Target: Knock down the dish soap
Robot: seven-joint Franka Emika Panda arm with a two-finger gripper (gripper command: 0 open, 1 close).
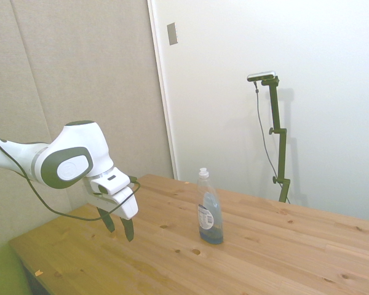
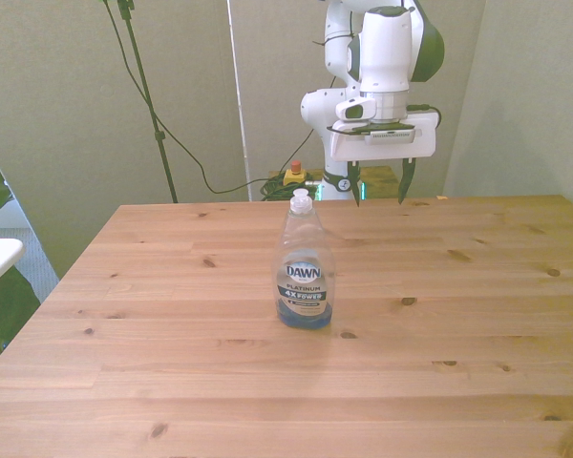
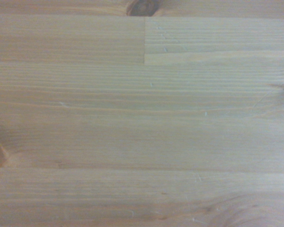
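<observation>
End effector (image 2: pixel 379 180) hangs over the far edge of the tabletop (image 2: pixel 458 324), fingers (image 2: pixel 404 181) spread wide, pointing down, gripping nothing; tips near the wood in the side view (image 1: pixel 119 225). Dish soap (image 2: pixel 304 262) stands upright on the tabletop near its middle, well apart from the end effector, at about 7 o'clock from it in the front view, label facing that camera, blue liquid low in the bottle (image 1: pixel 210 209), white cap on. Wrist view: bare wood planks (image 3: pixel 142 123), knots, slightly blurred.
</observation>
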